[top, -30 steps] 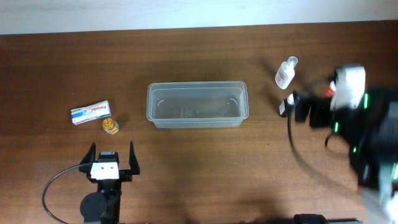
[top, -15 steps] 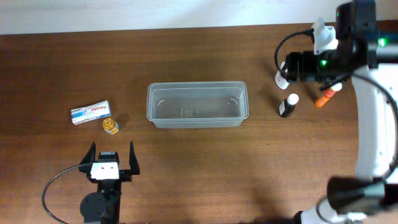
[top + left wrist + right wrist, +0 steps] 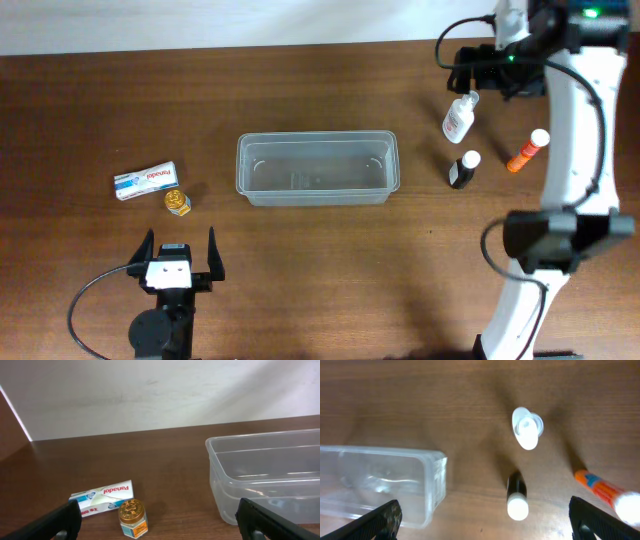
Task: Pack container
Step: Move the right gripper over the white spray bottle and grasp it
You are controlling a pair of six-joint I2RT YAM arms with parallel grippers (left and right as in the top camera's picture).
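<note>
The container (image 3: 317, 135), a clear empty plastic tub, sits at the table's middle; it also shows in the left wrist view (image 3: 260, 438) and the right wrist view (image 3: 436, 462). A clear bottle (image 3: 458, 118), a dark bottle with a white cap (image 3: 463, 170) and an orange tube (image 3: 527, 151) stand to its right. A white Panadol box (image 3: 146, 181) and a small gold-lidded jar (image 3: 178, 202) lie to its left. My left gripper (image 3: 181, 245) is open and empty near the front edge. My right gripper (image 3: 478, 70) is open and empty, held high above the bottles.
In the right wrist view I look down on the clear bottle (image 3: 526, 430), the dark bottle (image 3: 516, 495) and the orange tube (image 3: 605, 495). The left wrist view shows the box (image 3: 102, 497) and jar (image 3: 132, 517) just ahead. A white wall runs behind the table.
My right arm has swung from the right side to the far right corner and now hangs above the bottles. The left arm and all objects have not moved.
</note>
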